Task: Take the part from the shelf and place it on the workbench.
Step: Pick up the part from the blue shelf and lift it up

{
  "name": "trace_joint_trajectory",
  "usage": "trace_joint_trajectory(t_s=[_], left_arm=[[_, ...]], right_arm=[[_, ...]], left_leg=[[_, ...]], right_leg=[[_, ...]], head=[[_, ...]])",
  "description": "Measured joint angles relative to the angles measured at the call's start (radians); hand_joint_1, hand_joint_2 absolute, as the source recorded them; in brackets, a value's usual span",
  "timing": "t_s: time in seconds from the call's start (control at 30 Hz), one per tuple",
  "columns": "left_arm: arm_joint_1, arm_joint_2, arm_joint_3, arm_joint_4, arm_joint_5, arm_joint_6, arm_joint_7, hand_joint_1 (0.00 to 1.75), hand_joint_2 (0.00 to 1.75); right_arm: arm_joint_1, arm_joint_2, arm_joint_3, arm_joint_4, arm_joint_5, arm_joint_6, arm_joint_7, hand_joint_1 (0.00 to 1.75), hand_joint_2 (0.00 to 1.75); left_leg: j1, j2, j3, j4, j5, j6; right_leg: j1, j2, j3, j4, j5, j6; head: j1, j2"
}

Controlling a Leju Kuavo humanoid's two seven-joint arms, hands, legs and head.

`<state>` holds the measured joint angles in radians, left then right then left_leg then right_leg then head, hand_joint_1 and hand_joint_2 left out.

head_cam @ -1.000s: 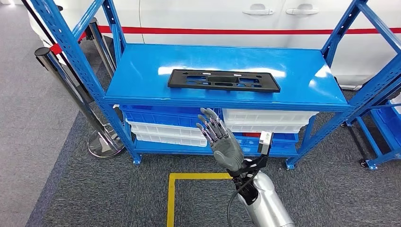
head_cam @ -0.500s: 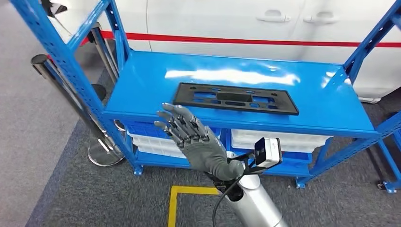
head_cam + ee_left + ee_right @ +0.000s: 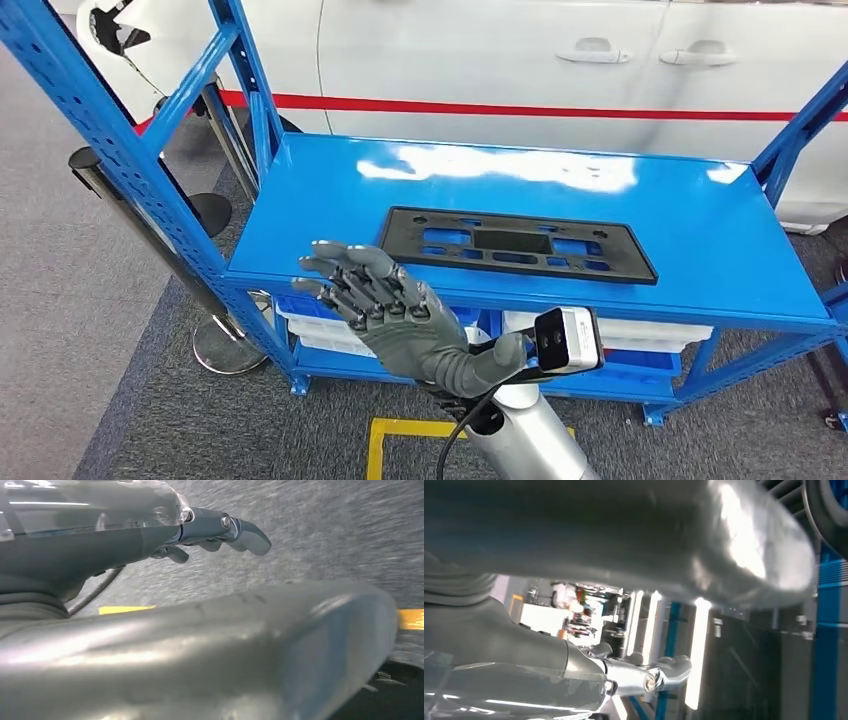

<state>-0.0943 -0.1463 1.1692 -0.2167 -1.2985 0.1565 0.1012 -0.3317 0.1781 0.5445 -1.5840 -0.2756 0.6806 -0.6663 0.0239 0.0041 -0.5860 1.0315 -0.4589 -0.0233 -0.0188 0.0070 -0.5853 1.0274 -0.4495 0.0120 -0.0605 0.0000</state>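
Observation:
The part [image 3: 520, 243] is a flat black rectangular frame with cut-outs, lying on the top deck of the blue shelf [image 3: 320, 200], near its front edge. My right hand [image 3: 395, 310] is raised in front of that edge, fingers spread and holding nothing, just left of and below the part's near left corner, apart from it. In the right wrist view the right hand's fingers [image 3: 659, 677] stretch out with blue shelf posts behind. My left hand [image 3: 215, 527] hangs over grey carpet with its fingers loosely extended and nothing in them.
A white car [image 3: 480, 50] with a red barrier belt in front of it stands behind the shelf. White and blue bins [image 3: 320, 320] fill the lower level. A chrome stanchion [image 3: 150, 220] stands by the shelf's left upright [image 3: 90, 110]. A yellow floor line [image 3: 385, 440] marks the carpet below.
The whole view has shifted closer to the shelf, so the camera moved. My right hand has risen and swung left, from below the deck to the level of its front edge.

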Motion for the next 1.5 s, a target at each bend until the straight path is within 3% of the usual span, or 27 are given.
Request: trace_joint_trajectory(t_s=[0.1, 0.2, 0.23, 0.27, 0.3, 0.37, 0.43, 0.5, 0.6, 0.63, 0.7, 0.77, 0.8, 0.83, 0.87, 0.93, 1.0, 1.07, 1.13, 1.23, 1.27, 1.3, 1.33, 1.4, 1.43, 1.5], left_arm=[[0.001, -0.001, 0.000, 0.000, 0.000, 0.004, 0.002, 0.00, 0.00], [-0.001, -0.001, 0.000, 0.000, 0.000, 0.005, 0.002, 0.00, 0.00], [-0.001, -0.001, 0.000, 0.000, 0.000, 0.005, 0.002, 0.00, 0.00], [0.000, -0.001, 0.000, 0.000, 0.000, 0.005, 0.002, 0.00, 0.00], [0.000, -0.001, 0.000, 0.001, 0.000, 0.005, 0.002, 0.00, 0.00], [0.000, -0.002, 0.000, 0.001, 0.000, 0.005, 0.002, 0.00, 0.00], [-0.002, -0.003, 0.000, 0.001, 0.000, 0.005, 0.002, 0.00, 0.00], [-0.002, -0.004, 0.000, 0.001, 0.000, 0.005, 0.002, 0.00, 0.00], [-0.004, -0.004, 0.000, 0.001, 0.000, 0.005, 0.001, 0.00, 0.00], [-0.004, -0.004, 0.000, 0.001, -0.001, 0.005, 0.000, 0.00, 0.00], [-0.004, -0.004, 0.000, 0.001, -0.004, 0.004, -0.002, 0.00, 0.00], [-0.002, -0.004, 0.000, 0.001, -0.008, 0.003, -0.005, 0.00, 0.00], [-0.001, -0.004, 0.000, 0.001, -0.010, 0.002, -0.007, 0.00, 0.00], [-0.001, -0.004, -0.001, 0.001, -0.011, 0.000, -0.008, 0.00, 0.00], [0.000, -0.004, -0.001, 0.001, -0.013, 0.000, -0.008, 0.00, 0.00], [0.000, -0.003, -0.002, 0.001, -0.016, -0.001, -0.008, 0.00, 0.00], [0.000, -0.002, -0.002, 0.001, -0.018, -0.001, -0.006, 0.00, 0.00], [-0.001, -0.001, -0.003, 0.001, -0.018, 0.000, -0.003, 0.00, 0.00], [-0.002, -0.001, -0.004, 0.001, -0.019, 0.001, -0.002, 0.00, 0.00], [0.000, 0.000, -0.004, 0.001, -0.019, 0.001, -0.003, 0.00, 0.00], [0.001, 0.000, -0.004, 0.001, -0.020, 0.001, -0.004, 0.00, 0.00], [0.001, 0.000, -0.004, 0.001, -0.020, 0.001, -0.005, 0.00, 0.00], [0.001, 0.000, -0.004, 0.001, -0.020, 0.000, -0.006, 0.00, 0.00], [0.000, 0.000, -0.004, 0.001, -0.020, -0.001, -0.006, 0.00, 0.00], [0.000, 0.000, -0.004, 0.001, -0.020, -0.001, -0.007, 0.00, 0.00], [0.000, 0.000, -0.004, 0.001, -0.019, -0.002, -0.006, 0.00, 0.00]], right_arm=[[-0.001, 0.000, 0.003, -0.001, -0.003, 0.002, -0.002, 0.00, 0.00], [0.001, -0.002, 0.003, -0.001, -0.004, 0.002, -0.002, 0.00, 0.00], [0.002, -0.003, 0.003, -0.001, -0.004, 0.002, -0.002, 0.00, 0.00], [0.003, -0.004, 0.003, -0.001, -0.004, 0.002, -0.002, 0.00, 0.00], [0.004, -0.004, 0.003, -0.001, -0.004, 0.002, -0.002, 0.00, 0.00], [0.004, -0.004, 0.003, -0.001, -0.004, 0.002, -0.002, 0.00, 0.00], [0.003, -0.004, 0.003, -0.001, -0.004, 0.002, -0.002, 0.00, 0.00], [0.003, -0.004, 0.003, -0.001, -0.005, 0.002, -0.002, 0.00, 0.00], [0.001, -0.004, 0.004, -0.002, -0.007, 0.009, -0.002, 0.00, 0.00], [0.001, -0.004, 0.004, -0.003, -0.009, 0.013, 0.000, 0.00, 0.00], [0.002, -0.004, 0.004, -0.004, -0.012, 0.021, 0.005, 0.00, 0.00], [0.006, -0.004, 0.004, -0.004, -0.015, 0.027, 0.010, 0.00, 0.00], [0.008, -0.004, 0.004, -0.004, -0.016, 0.029, 0.010, 0.00, 0.00], [0.010, -0.004, 0.004, -0.005, -0.018, 0.032, 0.011, 0.00, 0.00], [0.011, -0.004, 0.004, -0.006, -0.019, 0.034, 0.012, 0.00, 0.00], [0.012, -0.004, 0.004, -0.009, -0.021, 0.038, 0.013, 0.00, 0.00], [0.015, -0.004, 0.004, -0.014, -0.022, 0.043, 0.015, 0.00, 0.00], [0.017, -0.004, 0.004, -0.021, -0.022, 0.048, 0.016, 0.00, 0.00], [0.018, -0.004, 0.005, -0.030, -0.021, 0.051, 0.017, 0.00, 0.00], [0.026, -0.005, 0.006, -0.036, -0.019, 0.054, 0.018, 0.00, 0.00], [0.030, -0.005, 0.006, -0.037, -0.018, 0.055, 0.019, 0.00, 0.00], [0.033, -0.006, 0.006, -0.037, -0.017, 0.055, 0.019, 0.00, 0.00], [0.034, -0.006, 0.006, -0.037, -0.016, 0.055, 0.019, 0.00, 0.00], [0.034, -0.007, 0.006, -0.040, -0.014, 0.057, 0.019, 0.00, 0.00], [0.034, -0.007, 0.007, -0.042, -0.013, 0.059, 0.019, 0.00, 0.00], [0.034, -0.007, 0.007, -0.044, -0.012, 0.061, 0.019, 0.00, 0.00]], left_leg=[[0.002, -0.003, 0.004, -0.006, 0.009, 0.024], [-0.002, -0.003, 0.007, -0.008, 0.005, 0.039], [-0.005, -0.004, 0.008, -0.008, 0.003, 0.041], [-0.007, -0.005, 0.010, -0.008, 0.001, 0.043], [-0.009, -0.006, 0.014, -0.008, -0.002, 0.043], [-0.012, -0.010, 0.025, -0.008, -0.009, 0.041], [-0.015, -0.012, 0.031, -0.008, -0.015, 0.034], [-0.016, -0.012, 0.033, -0.011, -0.018, 0.023], [-0.014, -0.008, 0.032, 0.006, -0.038, 0.007], [-0.013, -0.008, 0.018, 0.039, -0.059, 0.003], [-0.011, -0.007, -0.042, 0.164, -0.119, -0.003], [-0.010, -0.007, -0.092, 0.256, -0.142, -0.008], [-0.010, -0.008, -0.093, 0.250, -0.124, -0.009], [-0.010, -0.009, -0.076, 0.207, -0.091, -0.008], [-0.009, -0.019, -0.046, 0.137, -0.051, -0.005], [-0.010, -0.045, 0.005, 0.022, -0.008, 0.003], [-0.013, -0.054, 0.020, -0.011, -0.005, 0.012], [-0.011, -0.038, 0.024, -0.019, 0.002, 0.024], [-0.006, -0.019, 0.029, -0.031, 0.010, 0.038], [-0.008, 0.011, 0.030, -0.034, 0.010, 0.046], [-0.009, 0.021, 0.030, -0.034, 0.009, 0.046], [-0.009, 0.031, 0.031, -0.034, 0.008, 0.046], [-0.009, 0.040, 0.033, -0.034, 0.006, 0.044], [-0.011, 0.056, 0.038, -0.032, 0.001, 0.038], [-0.013, 0.062, 0.040, -0.030, -0.003, 0.034], [-0.018, 0.074, 0.044, -0.028, -0.008, 0.023]], right_leg=[[-0.003, -0.004, -0.012, 0.035, -0.031, 0.013], [-0.003, -0.005, -0.103, 0.213, -0.114, 0.016], [-0.003, -0.005, -0.134, 0.264, -0.127, 0.016], [-0.002, -0.005, -0.150, 0.284, -0.121, 0.014], [-0.002, -0.005, -0.147, 0.267, -0.096, 0.010], [0.002, -0.004, -0.091, 0.140, -0.020, -0.001], [0.009, -0.004, -0.040, 0.031, 0.017, -0.009], [0.014, -0.001, -0.030, 0.009, 0.013, -0.012], [0.007, 0.004, -0.019, -0.007, 0.017, -0.024], [0.004, 0.005, -0.015, -0.013, 0.018, -0.029], [0.005, 0.009, -0.013, -0.014, 0.017, -0.034], [0.006, 0.018, -0.013, -0.013, 0.016, -0.036], [0.007, 0.025, -0.012, -0.011, 0.015, -0.036], [0.007, 0.033, -0.012, -0.010, 0.015, -0.035], [0.006, 0.041, -0.011, -0.008, 0.013, -0.033], [0.008, 0.058, -0.014, -0.003, 0.012, -0.025], [0.007, 0.071, -0.018, -0.003, 0.015, -0.014], [0.007, 0.078, -0.020, -0.004, 0.017, -0.002], [0.010, 0.053, -0.040, 0.038, -0.012, 0.007], [0.007, 0.008, -0.130, 0.220, -0.100, 0.016], [0.005, 0.003, -0.150, 0.259, -0.108, 0.019], [0.003, 0.000, -0.153, 0.263, -0.099, 0.020], [0.003, -0.007, -0.133, 0.225, -0.071, 0.020], [0.005, -0.042, -0.058, 0.086, -0.011, 0.015], [0.009, -0.058, -0.028, 0.029, 0.007, 0.009], [0.015, -0.068, -0.010, -0.010, 0.010, -0.004]], head=[[0.001, 0.000], [0.001, 0.000], [0.001, 0.000], [0.001, 0.000], [0.001, 0.000], [0.001, 0.000], [0.000, 0.000], [0.000, 0.000], [0.000, 0.000], [0.000, 0.000], [-0.001, 0.000], [-0.001, 0.000], [-0.001, 0.000], [-0.001, 0.000], [-0.001, 0.000], [-0.001, 0.000], [-0.001, 0.000], [-0.001, 0.000], [0.005, 0.000], [0.010, 0.000], [0.010, 0.000], [0.010, 0.000], [0.010, 0.000], [0.011, 0.000], [0.010, 0.000], [0.010, 0.000]])
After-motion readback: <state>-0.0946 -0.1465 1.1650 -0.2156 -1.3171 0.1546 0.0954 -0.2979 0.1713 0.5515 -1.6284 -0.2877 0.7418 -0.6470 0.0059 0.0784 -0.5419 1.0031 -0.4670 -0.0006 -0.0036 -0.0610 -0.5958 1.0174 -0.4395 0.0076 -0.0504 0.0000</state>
